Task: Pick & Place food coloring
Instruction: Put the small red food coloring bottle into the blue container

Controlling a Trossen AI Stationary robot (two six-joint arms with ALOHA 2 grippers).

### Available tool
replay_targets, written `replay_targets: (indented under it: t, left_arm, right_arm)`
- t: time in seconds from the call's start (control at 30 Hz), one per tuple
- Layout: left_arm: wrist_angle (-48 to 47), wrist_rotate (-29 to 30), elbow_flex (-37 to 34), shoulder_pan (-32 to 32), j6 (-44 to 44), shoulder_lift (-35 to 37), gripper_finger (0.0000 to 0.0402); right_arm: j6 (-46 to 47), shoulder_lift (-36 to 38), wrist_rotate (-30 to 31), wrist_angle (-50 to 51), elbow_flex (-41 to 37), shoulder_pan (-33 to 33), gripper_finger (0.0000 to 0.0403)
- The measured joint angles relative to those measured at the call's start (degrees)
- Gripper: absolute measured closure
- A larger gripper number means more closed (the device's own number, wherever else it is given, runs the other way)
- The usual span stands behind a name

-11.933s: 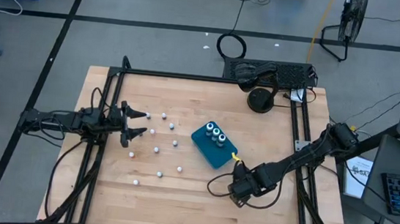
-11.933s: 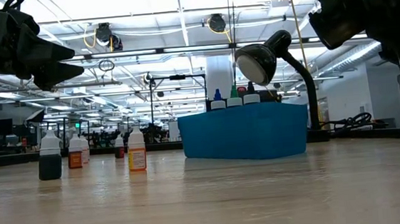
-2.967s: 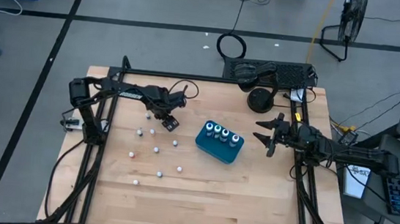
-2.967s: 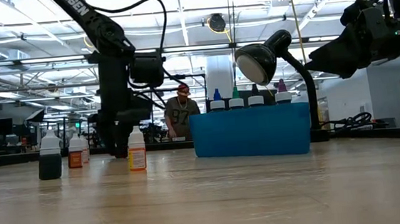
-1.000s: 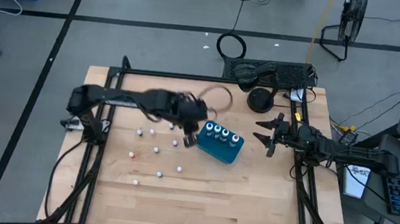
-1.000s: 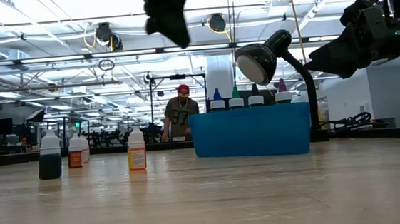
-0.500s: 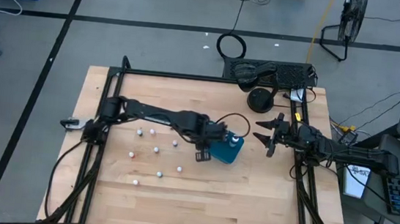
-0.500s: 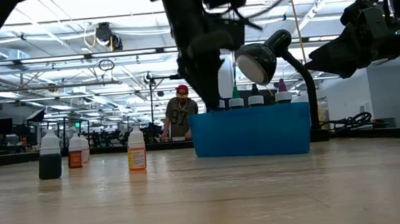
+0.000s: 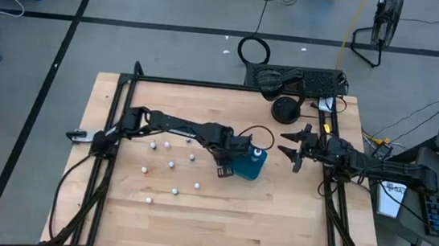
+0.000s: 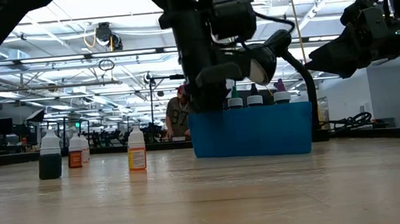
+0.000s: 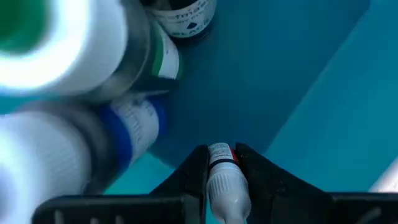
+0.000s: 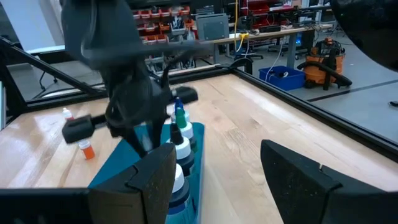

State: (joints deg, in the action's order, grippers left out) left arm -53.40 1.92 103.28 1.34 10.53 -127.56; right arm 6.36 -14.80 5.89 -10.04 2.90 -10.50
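Reaching right across the table (image 9: 274,225), the left arm has its gripper (image 9: 228,158) down at the near end of the teal box (image 10: 251,131), fingers (image 11: 193,177) pinched together on a small red-labelled bottle (image 11: 225,180) with a white body. From the wrist camera that bottle sits inside the box's blue walls, alongside a blue-labelled bottle (image 11: 134,124) and a green-labelled one (image 11: 163,59); whether its base touches the floor of the box, I can't tell. In the level view, three capped bottles (image 10: 255,98) poke above the box rim just beside the gripper. Over on the left half of the table, loose bottles (image 9: 171,164) stand scattered, well apart from the box: an orange one (image 10: 136,150), a dark one (image 10: 49,158) and others. The right gripper (image 9: 290,148) hangs off to the right of the box, jaws spread apart with nothing between them, near the black desk lamp (image 9: 285,110). A person (image 10: 179,117) shows in the room behind the box.
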Motion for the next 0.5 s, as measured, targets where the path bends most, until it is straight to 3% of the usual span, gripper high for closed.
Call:
replay_targets:
  t: [0.5]
  left_arm:
    - [-0.49,-0.16,0.0,-0.02,0.66,-1.35,0.0328]
  right_arm:
    - [0.0,-0.05,-0.01,0.02,0.0,-0.01,0.0179]
